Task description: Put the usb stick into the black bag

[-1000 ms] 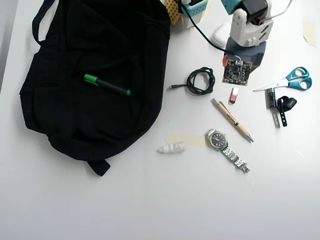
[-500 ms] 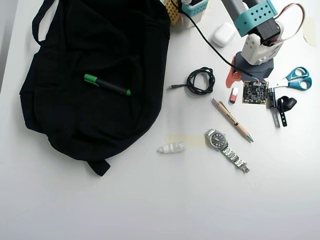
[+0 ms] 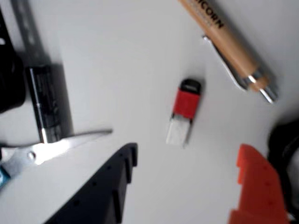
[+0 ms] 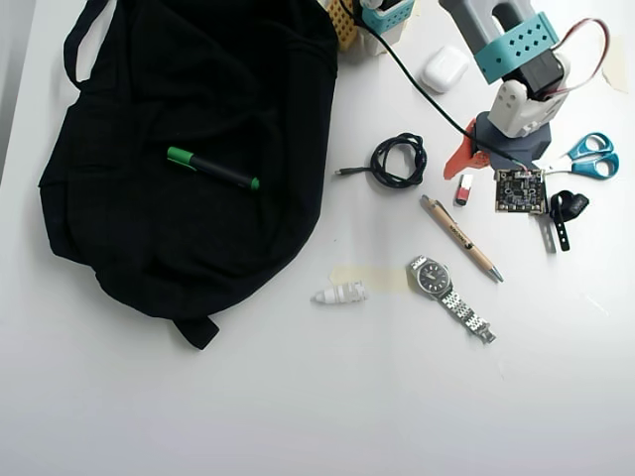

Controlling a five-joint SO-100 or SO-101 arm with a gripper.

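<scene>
The usb stick, red at one end and silver-white at the other, lies flat on the white table. In the overhead view it sits just below the arm, far right of the black bag. My gripper is open and empty just above the stick. Its black finger is to the stick's lower left and its orange finger to the lower right. In the overhead view the gripper hangs over the stick. The bag lies spread at the upper left with a green-capped marker on it.
A tan pen lies close to the stick. Scissors, a dark-and-silver strip, a circuit board, a coiled black cable, a watch and a white earbud case lie around.
</scene>
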